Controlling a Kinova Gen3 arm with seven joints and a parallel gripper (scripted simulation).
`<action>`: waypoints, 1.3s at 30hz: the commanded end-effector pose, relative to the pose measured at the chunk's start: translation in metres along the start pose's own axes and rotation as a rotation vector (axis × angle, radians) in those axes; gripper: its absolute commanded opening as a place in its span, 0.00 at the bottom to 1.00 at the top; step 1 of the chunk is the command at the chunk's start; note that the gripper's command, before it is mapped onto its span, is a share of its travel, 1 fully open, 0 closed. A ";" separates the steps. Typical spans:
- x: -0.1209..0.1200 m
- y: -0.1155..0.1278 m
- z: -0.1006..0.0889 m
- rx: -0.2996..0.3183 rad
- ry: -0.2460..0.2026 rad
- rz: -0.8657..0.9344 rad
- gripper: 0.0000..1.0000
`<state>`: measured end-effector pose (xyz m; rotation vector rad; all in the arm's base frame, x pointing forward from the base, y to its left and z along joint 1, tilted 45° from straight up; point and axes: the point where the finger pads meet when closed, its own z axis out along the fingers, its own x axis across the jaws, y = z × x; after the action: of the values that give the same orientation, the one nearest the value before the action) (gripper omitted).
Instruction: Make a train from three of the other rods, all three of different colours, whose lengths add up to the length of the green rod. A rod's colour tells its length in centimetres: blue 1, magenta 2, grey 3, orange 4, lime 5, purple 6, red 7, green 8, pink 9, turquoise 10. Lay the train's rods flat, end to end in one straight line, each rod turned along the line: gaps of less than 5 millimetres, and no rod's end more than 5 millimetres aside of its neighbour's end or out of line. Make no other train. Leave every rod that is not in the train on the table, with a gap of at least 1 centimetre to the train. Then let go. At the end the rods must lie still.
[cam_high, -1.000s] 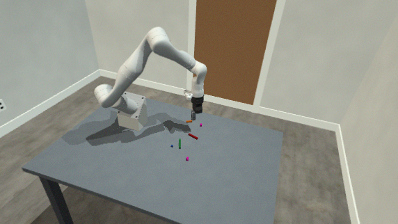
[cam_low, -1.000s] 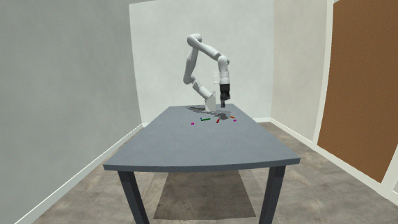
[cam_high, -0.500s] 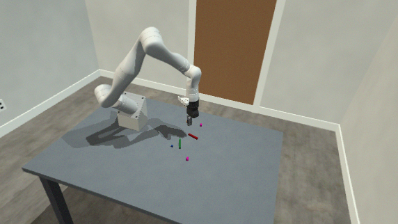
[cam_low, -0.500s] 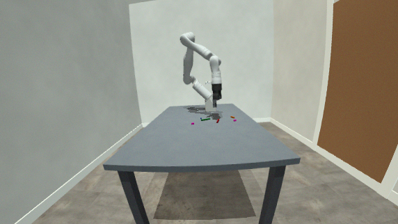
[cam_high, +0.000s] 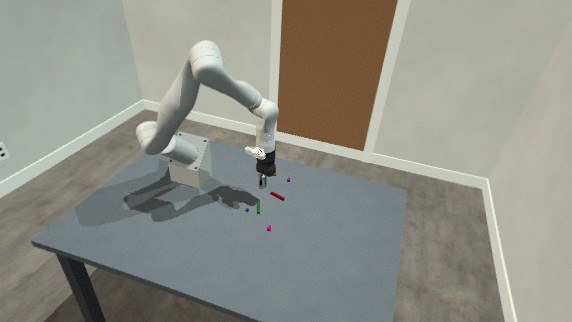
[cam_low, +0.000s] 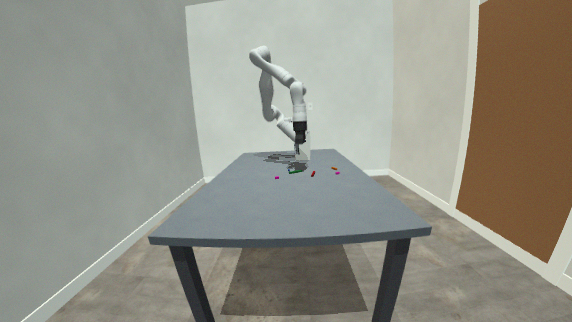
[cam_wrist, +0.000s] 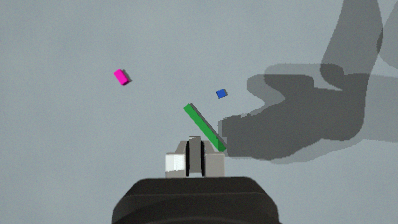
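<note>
One grey rod (cam_wrist: 194, 143) pinched in narrow pincer (cam_wrist: 194, 159) | green rod (cam_wrist: 204, 127) just beyond

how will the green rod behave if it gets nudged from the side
The green rod shows a flat top and a darker side face, so it will probably slide, not roll. Long and thin, it would likely pivot if pushed off centre, perhaps toward the blue rod nearby.
</note>
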<state>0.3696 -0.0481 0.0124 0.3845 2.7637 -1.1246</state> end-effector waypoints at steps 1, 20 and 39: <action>0.001 -0.014 -0.002 -0.005 0.007 -0.031 0.24; 0.019 -0.066 0.003 0.009 0.035 -0.318 0.24; 0.025 -0.079 0.004 0.011 0.046 -0.392 0.24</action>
<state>0.3231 -0.1013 0.0559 -0.1422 2.9554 -1.2209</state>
